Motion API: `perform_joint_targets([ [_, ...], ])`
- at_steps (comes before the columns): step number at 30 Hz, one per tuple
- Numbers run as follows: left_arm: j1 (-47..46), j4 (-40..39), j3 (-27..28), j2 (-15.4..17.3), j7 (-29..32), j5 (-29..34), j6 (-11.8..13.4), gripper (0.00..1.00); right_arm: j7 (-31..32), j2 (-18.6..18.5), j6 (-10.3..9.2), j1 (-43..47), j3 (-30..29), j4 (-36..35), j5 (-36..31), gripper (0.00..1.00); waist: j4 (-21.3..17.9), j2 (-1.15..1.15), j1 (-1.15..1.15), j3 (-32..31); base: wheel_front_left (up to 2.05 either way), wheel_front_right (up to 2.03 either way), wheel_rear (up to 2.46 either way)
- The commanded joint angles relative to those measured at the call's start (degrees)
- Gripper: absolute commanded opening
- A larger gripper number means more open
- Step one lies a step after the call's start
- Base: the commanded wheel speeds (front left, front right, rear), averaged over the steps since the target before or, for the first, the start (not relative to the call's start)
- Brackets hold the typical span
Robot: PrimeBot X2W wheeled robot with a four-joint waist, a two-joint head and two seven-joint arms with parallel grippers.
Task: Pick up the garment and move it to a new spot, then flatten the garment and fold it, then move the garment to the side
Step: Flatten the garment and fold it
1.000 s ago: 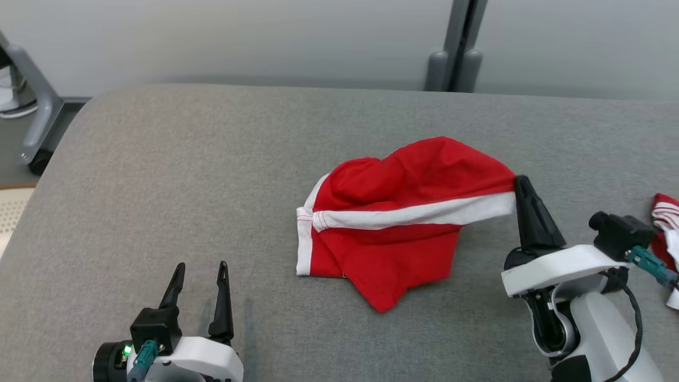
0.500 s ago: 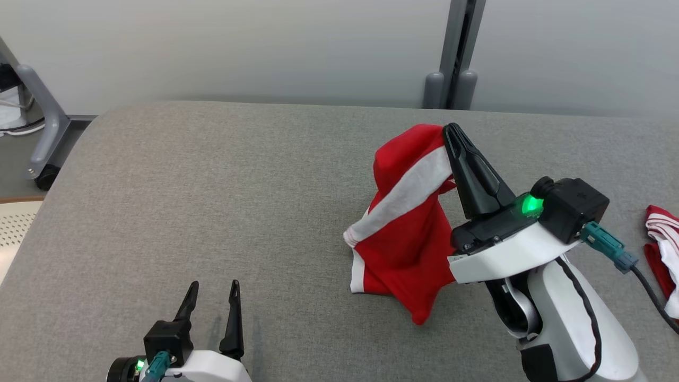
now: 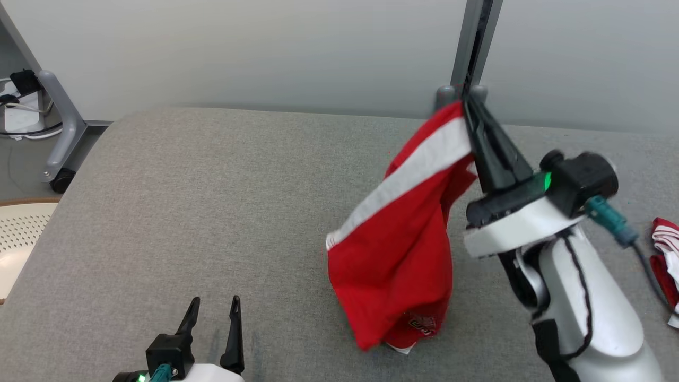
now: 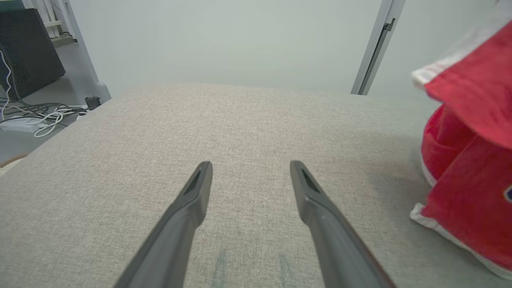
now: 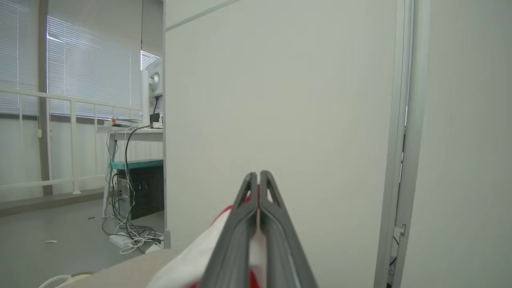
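**Item:** flat surface (image 3: 201,191) covered in grey woven fabric, with a rounded corner at 10 o'clock.
**Shadows:** two faint dark streaks (image 4: 219,267) cast by the left gripper's fingers near 7 o'clock.
**Lying on it:** one crumpled red-and-white striped cloth (image 3: 666,254) at the 3 o'clock edge.
**Also noted:** red garment (image 3: 398,265) with a white band, toward 4 o'clock. It hangs upright with its lowest fold down at the surface. Whether it touches is unclear.
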Motion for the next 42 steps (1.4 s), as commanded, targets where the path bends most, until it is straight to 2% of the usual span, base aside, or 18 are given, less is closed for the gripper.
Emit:
perform_joint_targets([
  [1, -0.2, -0.2, 0.0, 0.3, -0.1, -0.2, 0.1, 1.00, 0.0, -0.3, -0.02, 2.0, -0.3, 2.0, -1.6, 0.00, -0.2, 0.00, 0.00, 0.2, 0.00, 0.00, 0.00],
  [4, -0.4, -0.4, -0.4, 0.3, -0.1, -0.6, 0.3, 1.00, 0.1, -0.3, -0.02, 5.7, -0.9, 11.6, -8.4, 0.00, -0.9, 0.00, 0.00, 0.8, 0.00, 0.00, 0.00],
  [6, -0.8, -0.5, -0.5, 0.3, -0.1, -0.8, 0.4, 1.00, 0.1, -0.4, -0.02, 7.5, -2.5, 17.4, -10.3, 0.51, -1.4, 0.00, 0.00, 1.2, 0.00, 0.00, 0.00],
  [7, -1.0, -0.6, -0.7, 0.2, -0.1, -0.8, 0.3, 1.00, 0.0, -0.4, -0.02, 8.2, -3.1, 19.5, -11.5, 0.96, -1.7, 0.00, 0.00, 1.3, 0.00, 0.00, 0.00],
  [8, -1.2, -0.6, -0.8, 0.2, -0.1, -0.8, 0.3, 1.00, 0.0, -0.3, -0.02, 8.9, -4.1, 21.0, -11.5, 1.00, -2.0, 0.00, 0.00, 1.4, 0.00, 0.00, 0.00],
  [10, -1.4, -0.8, -0.7, 0.3, -0.1, -0.6, 0.3, 1.00, -0.1, -0.3, -0.02, 10.4, -5.9, 21.8, -11.7, 1.00, -2.9, 0.00, 0.00, 1.5, 0.00, 0.00, 0.00],
  [17, -2.2, -1.3, -1.6, 0.2, -0.1, -1.2, -0.8, 1.00, -0.1, -0.3, -0.02, 15.2, -11.5, 15.9, -11.1, 1.00, -7.5, 0.00, 0.00, 1.1, 0.00, 0.00, 0.00],
  [26, -4.9, 1.4, -6.6, 0.3, -0.1, -8.6, -2.4, 1.00, -0.1, -0.3, -0.02, 16.6, -12.7, 12.7, -10.1, 1.00, -12.5, 0.00, 0.00, 2.2, 0.00, 0.00, 0.00],
  [33, -7.5, 7.0, -8.0, 0.3, -0.1, -11.1, 0.0, 1.00, -0.1, -0.3, -0.02, 15.6, -12.8, 11.0, -9.1, 1.00, -16.2, 0.00, 0.00, 4.1, 0.00, 0.00, 0.00],
  [42, -10.5, 15.2, -6.2, 0.3, -0.1, -8.7, 2.0, 1.00, -0.1, -0.3, -0.02, 14.8, -13.3, 9.7, -8.4, 1.00, -20.1, 0.00, 0.00, 6.4, 0.00, 0.00, 0.00],
])
